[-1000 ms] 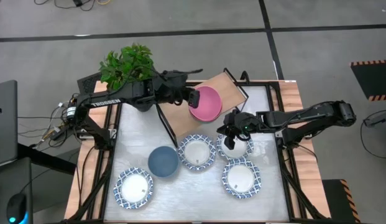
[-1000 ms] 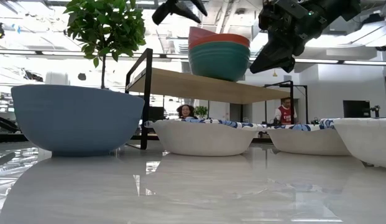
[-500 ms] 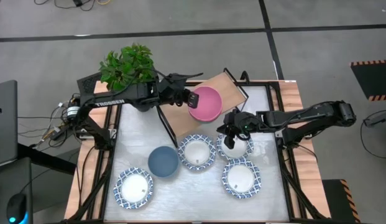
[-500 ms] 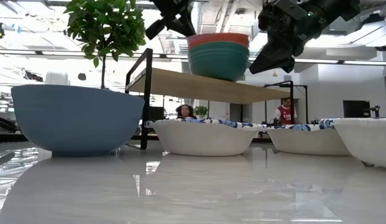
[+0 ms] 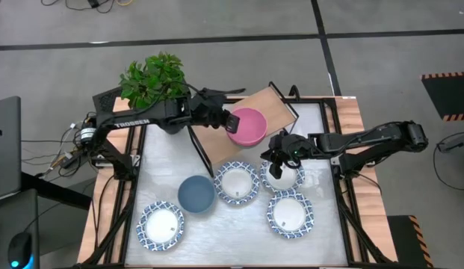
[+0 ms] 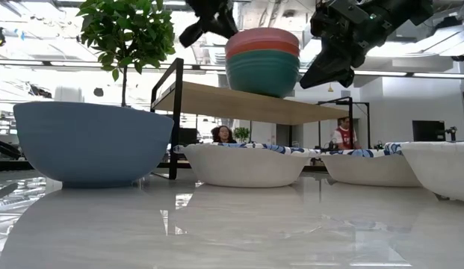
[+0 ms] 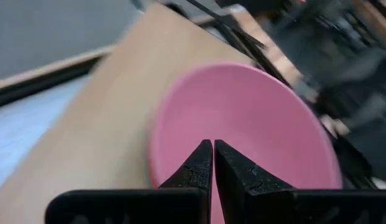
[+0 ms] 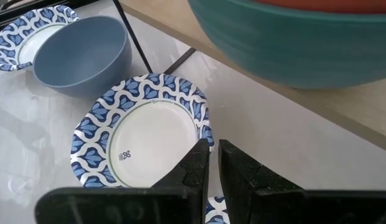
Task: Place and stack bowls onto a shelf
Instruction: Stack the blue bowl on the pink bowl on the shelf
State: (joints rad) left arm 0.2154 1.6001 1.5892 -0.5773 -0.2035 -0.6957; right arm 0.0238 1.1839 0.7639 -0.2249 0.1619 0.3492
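Item: pink bowl (image 5: 249,126). Location: on the shelf (image 5: 217,131), nested on top of the orange-red bowl, which sits in the green bowl (image 6: 263,72); the low view shows the three as one stack near the middle of the board. Change: a second ago the pink bowl sat tilted in the orange-red one; it now sits level, and the stack has shifted slightly along the board.

Item: left tool (image 5: 233,120). Location: above the shelf, at the pink bowl's rim on the side toward the table's left edge. State: fingers pressed together, nothing between them; a second ago they stood apart, so they have closed within the last second. The left wrist view shows the two dark tips meeting over the pink interior. Whether the tips touch the rim cannot be told.

Item: right tool (image 5: 280,153). Location: over a white patterned bowl (image 5: 282,175) near the table's right edge, just beside the shelf. State: fingers nearly together, nothing seen held; unchanged over the last second.

Remaining stock on table: blue bowl (image 5: 196,193) and three further patterned bowls, at (image 5: 236,182), (image 5: 290,214) and (image 5: 161,226), all toward the front edge.

Assessment: three bowls appear stacked and placed; the release looks finished. Five bowls are not yet shelved. The left arm probably needs to clear the stack without nudging it.
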